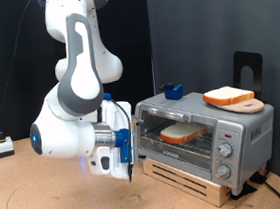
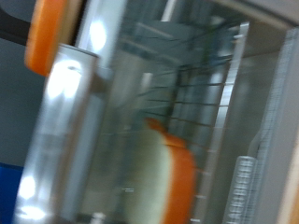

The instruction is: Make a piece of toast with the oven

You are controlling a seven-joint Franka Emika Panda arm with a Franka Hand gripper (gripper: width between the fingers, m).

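The silver oven [image 1: 245, 132] stands on the table at the exterior view's right, its knobs [image 1: 224, 152] in a column on its right side. Through the glass door, one piece of toast [image 1: 183, 132] lies on the wire rack inside. The wrist view, blurred, shows that same pale slice with its orange crust [image 2: 173, 177] behind the glass and the rack [image 2: 201, 84]. Another slice of bread [image 1: 228, 96] rests on a wooden board [image 1: 249, 105] on top of the oven. My gripper [image 1: 129, 158] hangs right at the door's left end, and its fingers are hard to make out.
A low wooden pallet [image 1: 193, 177] carries the oven. A small blue object [image 1: 173, 90] sits on the oven's back left corner and a black stand [image 1: 248, 69] rises behind the board. A white device [image 1: 2, 147] lies at the far left of the brown table [image 1: 40, 200].
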